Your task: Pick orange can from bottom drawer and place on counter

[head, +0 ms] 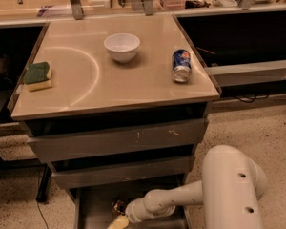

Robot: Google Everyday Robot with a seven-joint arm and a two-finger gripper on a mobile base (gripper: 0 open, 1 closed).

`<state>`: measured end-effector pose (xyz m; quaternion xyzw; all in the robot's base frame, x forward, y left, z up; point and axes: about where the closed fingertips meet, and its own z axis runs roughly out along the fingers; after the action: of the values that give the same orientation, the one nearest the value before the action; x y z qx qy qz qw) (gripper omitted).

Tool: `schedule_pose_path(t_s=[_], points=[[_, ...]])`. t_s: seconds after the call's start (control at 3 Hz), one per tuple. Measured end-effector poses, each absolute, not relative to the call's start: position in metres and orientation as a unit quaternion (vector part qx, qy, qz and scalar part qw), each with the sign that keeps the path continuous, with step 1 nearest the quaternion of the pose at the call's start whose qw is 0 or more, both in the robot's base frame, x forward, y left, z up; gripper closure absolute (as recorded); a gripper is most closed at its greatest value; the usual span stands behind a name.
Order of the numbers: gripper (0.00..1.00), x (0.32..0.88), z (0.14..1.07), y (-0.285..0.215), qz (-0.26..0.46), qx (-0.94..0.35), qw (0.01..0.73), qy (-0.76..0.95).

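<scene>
I see the orange can (117, 206) on the floor of the open bottom drawer (93, 209), just beside my end effector (118, 221); I cannot tell whether it is grasping. Above, the tabletop (133, 87) carries a white bowl (122, 46), a blue can (181, 66) and a green sponge (37, 75).

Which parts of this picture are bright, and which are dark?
Camera view: the counter is warmly lit, with soft sheen and a small shadow under the white bowl; the bottom drawer lies in shade, so the gripper inside it and the orange can near it show dimly.
</scene>
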<state>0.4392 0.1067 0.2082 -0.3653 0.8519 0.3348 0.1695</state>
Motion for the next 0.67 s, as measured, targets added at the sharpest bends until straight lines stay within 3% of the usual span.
schedule_pose_path(t_s=[0.67], points=[[0.0, 0.46, 0.183, 0.109, 0.321, -0.369, 0.193, 0.85]])
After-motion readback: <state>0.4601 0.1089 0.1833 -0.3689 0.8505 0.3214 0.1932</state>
